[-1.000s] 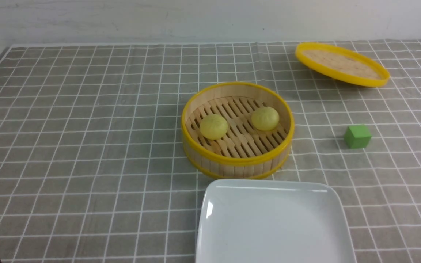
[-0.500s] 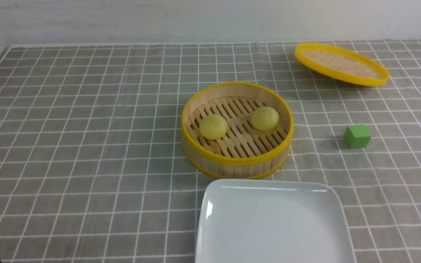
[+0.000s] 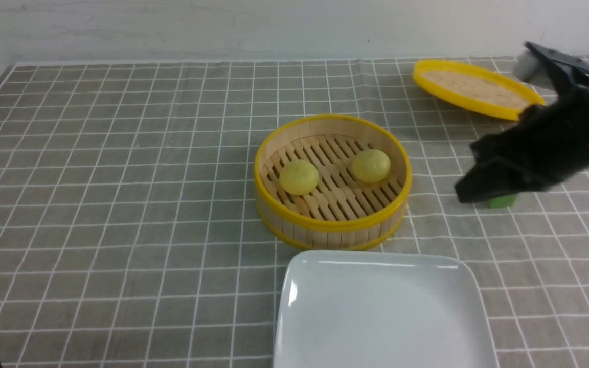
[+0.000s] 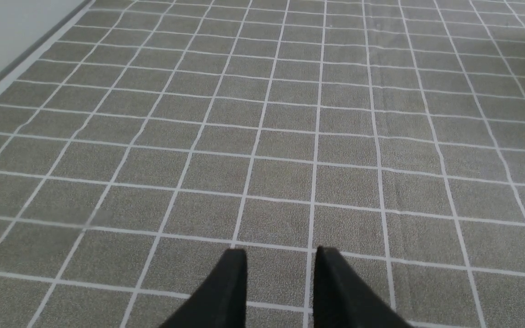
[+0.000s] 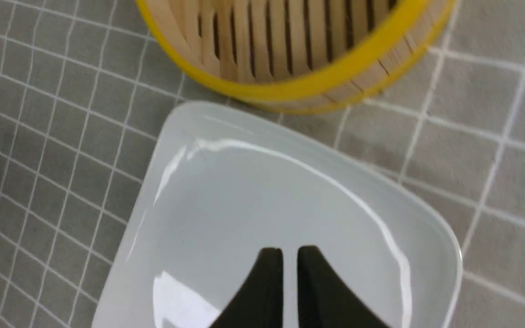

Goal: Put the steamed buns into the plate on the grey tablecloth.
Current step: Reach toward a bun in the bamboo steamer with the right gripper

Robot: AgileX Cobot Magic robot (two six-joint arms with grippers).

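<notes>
Steamed buns (image 3: 299, 177) are wanted in the glossy white square plate (image 3: 376, 317), laid bare nearest on the gridded grey tablecloth (image 3: 120, 204). Just beyond, both pale, pleated domes are seen apart in the slatted bamboo steamer basket (image 3: 325, 225). The reach is judged in hand: the right gripper (image 5: 290, 249), nearly pressed together, must be spread over a soft bun. The left gripper (image 4: 281, 250) is held slightly parted, empty. Farthest, a yellow-rimmed lid (image 3: 471, 89) is seen.
</notes>
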